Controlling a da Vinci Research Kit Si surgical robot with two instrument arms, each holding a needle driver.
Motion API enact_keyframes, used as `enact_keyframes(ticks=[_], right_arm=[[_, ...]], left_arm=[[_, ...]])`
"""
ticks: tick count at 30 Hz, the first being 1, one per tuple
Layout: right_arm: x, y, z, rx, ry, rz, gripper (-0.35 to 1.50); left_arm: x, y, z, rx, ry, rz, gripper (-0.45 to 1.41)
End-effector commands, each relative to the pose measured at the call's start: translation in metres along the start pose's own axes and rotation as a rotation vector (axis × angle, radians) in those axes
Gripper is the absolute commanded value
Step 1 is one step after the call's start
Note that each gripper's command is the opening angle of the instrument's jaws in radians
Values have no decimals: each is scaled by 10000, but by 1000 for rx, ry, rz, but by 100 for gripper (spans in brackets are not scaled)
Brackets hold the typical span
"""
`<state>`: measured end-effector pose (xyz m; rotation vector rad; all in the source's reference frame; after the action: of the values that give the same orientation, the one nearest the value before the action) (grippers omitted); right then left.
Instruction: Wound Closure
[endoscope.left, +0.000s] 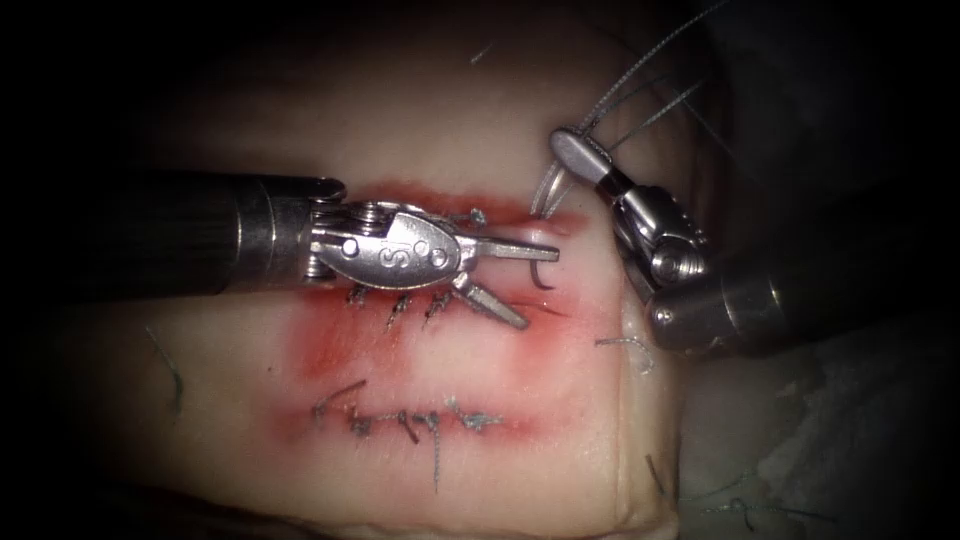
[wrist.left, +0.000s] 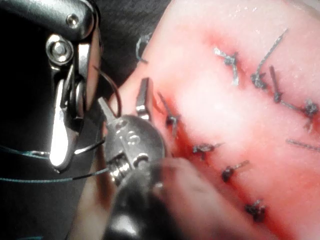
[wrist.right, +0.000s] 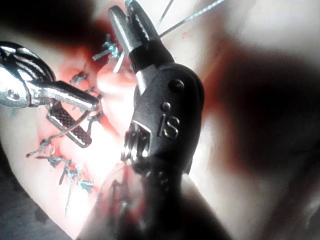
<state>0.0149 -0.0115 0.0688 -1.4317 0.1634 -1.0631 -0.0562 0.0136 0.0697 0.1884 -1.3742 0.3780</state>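
Left claw (endoscope.left: 520, 285) gaping over the needle (endoscope.left: 543, 276); right claw (endoscope.left: 575, 152) clenched on thread (endoscope.left: 640, 62).
I keep thread taut toward 1 o'clock, so the needle, lodged in tissue (endoscope.left: 560, 400) at the cut's (endoscope.left: 420, 295) right end, stays reachable.

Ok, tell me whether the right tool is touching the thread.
Touching. In the endoscope view the right tool has its jaws shut on the thread, which trails from them. The left tool is open and holds nothing; the needle sits beside it.

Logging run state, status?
Left tool open, holding nothing. Right tool shut on thread. Needle beside left jaws, seating in tissue unclear.
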Motion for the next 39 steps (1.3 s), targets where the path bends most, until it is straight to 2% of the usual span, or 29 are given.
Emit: enact_keyframes(ticks=[1,2,3,4,5,6,7,8,9,11,12,13,14,15,16,17,18,21,23,25,26,27,28,31,35,36,37,38,39], right_arm=[[7,2,4,-3,-1,2,-35],[7,2,4,-3,-1,2,-35],[7,2,4,-5,0,0,-35],[6,2,4,-9,2,-2,-35],[8,1,4,-18,40,-48,-3],[8,1,2,-24,57,-71,36],[9,0,1,-26,81,-114,66],[10,-2,-1,-22,107,-177,89],[9,-3,-5,-21,121,-231,103],[7,-5,-13,-23,131,-331,110],[4,-6,-18,-25,120,-413,120],[2,-6,-21,-28,104,-463,123],[-3,-4,-25,-39,63,-544,125],[-6,-3,-28,-46,46,-570,126],[-8,-3,-31,-53,36,-585,130],[-8,-3,-34,-57,32,-593,136],[-11,-2,-39,-65,23,-606,138],[-17,-3,-47,-75,16,-623,136],[-19,-3,-47,-75,17,-628,135],[-18,-3,-46,-75,16,-629,133],[-17,-3,-46,-75,16,-629,125],[-17,-2,-46,-75,17,-641,116],[-17,-2,-46,-75,17,-652,113],[-16,0,-47,-76,17,-652,108],[-13,5,-45,-75,17,-652,108],[-11,8,-43,-76,18,-652,106],[-10,10,-42,-82,18,-657,106],[-8,14,-39,-95,21,-663,96],[-7,17,-37,-107,20,-674,84]], left_arm=[[3,9,6,-3,-3,2,39],[4,11,7,-4,-3,-40,-10],[4,11,7,-5,-3,-93,-38],[4,10,7,-8,-3,-164,-45],[4,9,5,-10,-8,-270,-45],[4,8,5,-10,-8,-282,-45],[4,7,4,-10,-8,-323,-45],[3,6,4,-10,-9,-346,-45],[3,6,4,-13,-17,-365,-45],[2,3,5,-28,-50,-433,-45],[2,2,6,-35,-70,-488,-45],[1,0,7,-43,-106,-598,-45],[-3,-3,10,-46,-161,-828,-45],[-5,-4,11,-41,-184,-973,-45],[-9,-4,12,-35,-197,-1099,-45],[-13,-4,13,-30,-211,-1137,-45],[-17,-3,14,-23,-235,-1147,-45],[-35,5,14,10,-354,-1346,-45],[-53,19,7,22,-454,-1569,-45],[-65,31,-3,28,-531,-1686,-45],[-76,45,-19,45,-587,-1966,-45],[-81,51,-27,60,-606,-2079,-45],[-85,57,-34,73,-616,-2133,-45],[-99,74,-62,112,-629,-2204,-45],[-118,99,-106,110,-662,-2241,-45],[-131,116,-133,97,-685,-2250,-45],[-137,124,-145,87,-693,-2238,-45],[-152,141,-171,59,-707,-2189,-45],[-159,147,-180,45,-712,-2164,-45]])
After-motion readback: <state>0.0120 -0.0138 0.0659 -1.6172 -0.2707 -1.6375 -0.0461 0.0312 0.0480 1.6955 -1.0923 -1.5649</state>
